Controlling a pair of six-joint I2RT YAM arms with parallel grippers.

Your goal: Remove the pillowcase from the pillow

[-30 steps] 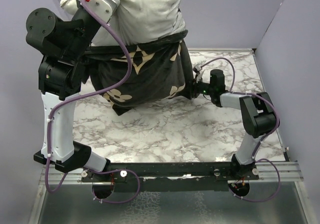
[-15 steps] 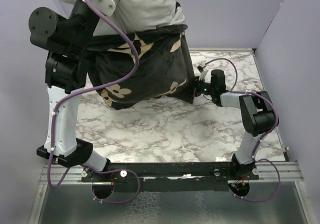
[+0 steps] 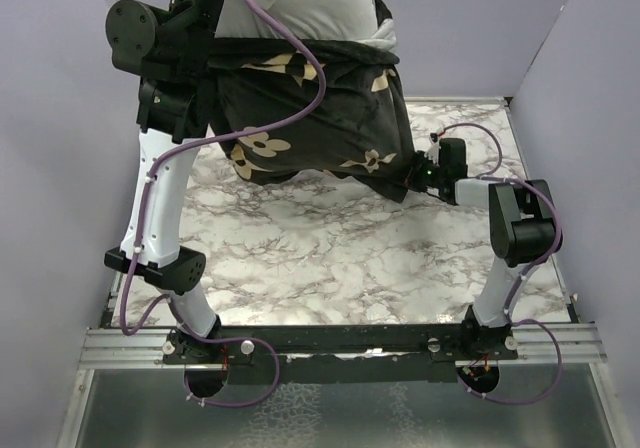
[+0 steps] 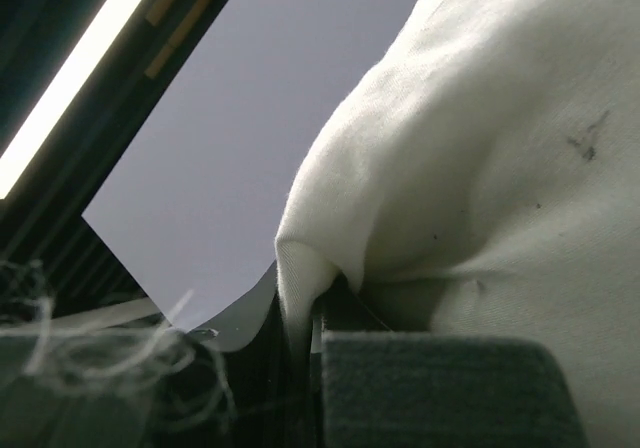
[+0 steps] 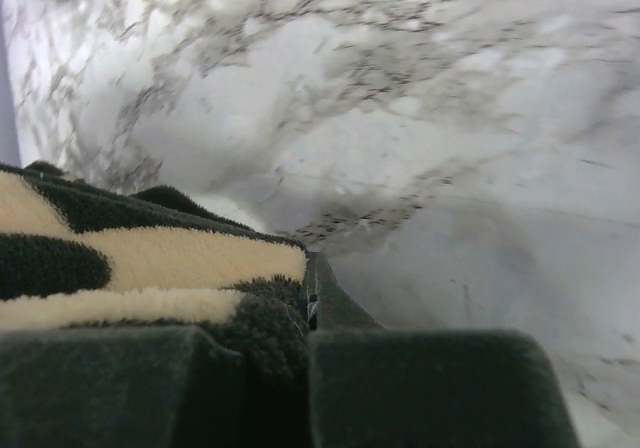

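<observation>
The white pillow [image 3: 320,3] is lifted high at the back, its upper part out of the black flowered pillowcase [image 3: 320,128], which hangs round its lower part. My left gripper [image 4: 312,313] is shut on a fold of the pillow [image 4: 500,148]; in the top view it is hidden at the top edge. My right gripper [image 3: 415,176] is shut on the pillowcase's lower right corner [image 5: 150,268], low over the marble table [image 3: 330,258].
Purple walls [image 3: 570,88] close in the table at the left, back and right. A metal rail [image 3: 350,343] runs along the near edge by the arm bases. The left arm's purple cable [image 3: 290,78] loops across the pillowcase.
My left arm has raised the pillow higher and carried it to the right. The pillowcase has slid further down the pillow. My right gripper has shifted slightly right and shut on the corner.
</observation>
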